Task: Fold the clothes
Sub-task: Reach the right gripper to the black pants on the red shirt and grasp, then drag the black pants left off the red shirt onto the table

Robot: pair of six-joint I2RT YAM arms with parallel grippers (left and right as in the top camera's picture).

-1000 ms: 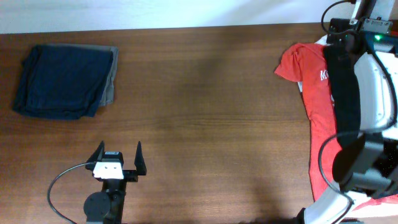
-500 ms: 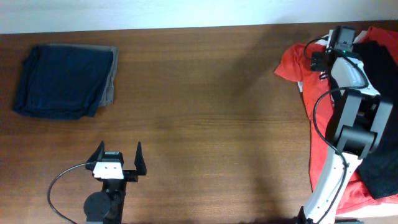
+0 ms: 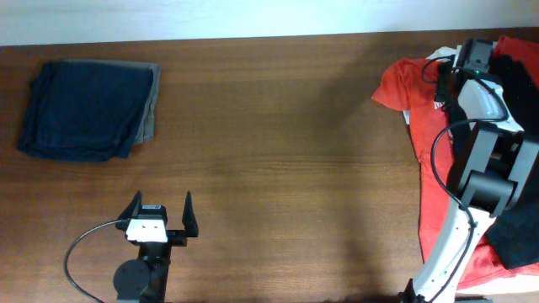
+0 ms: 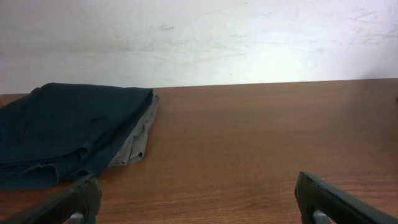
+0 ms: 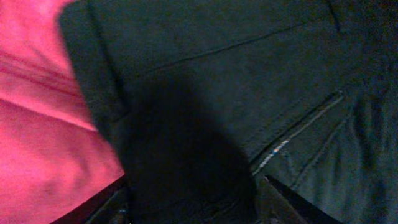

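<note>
The black shorts [image 3: 515,74] lie crumpled on a red T-shirt [image 3: 402,84] at the table's far right; more black fabric shows at the lower right [image 3: 515,240]. My right gripper [image 3: 474,59] points down onto them. In the right wrist view the black shorts [image 5: 236,68] fill the frame, with red shirt [image 5: 37,106] on the left. The right gripper [image 5: 193,205] is open, its fingers spread either side of a dark bulge of the fabric. My left gripper [image 3: 160,210] is open and empty at the front left, far from the shorts.
A folded navy garment [image 3: 84,109] on a grey one [image 3: 150,114] lies at the back left, also in the left wrist view [image 4: 62,130]. The left gripper [image 4: 199,208] hovers over bare wooden table [image 3: 278,151]. A pale wall runs behind the table.
The right arm has come down from high near the camera onto the shorts at the far right, then shifted slightly right. The left arm has not moved.
</note>
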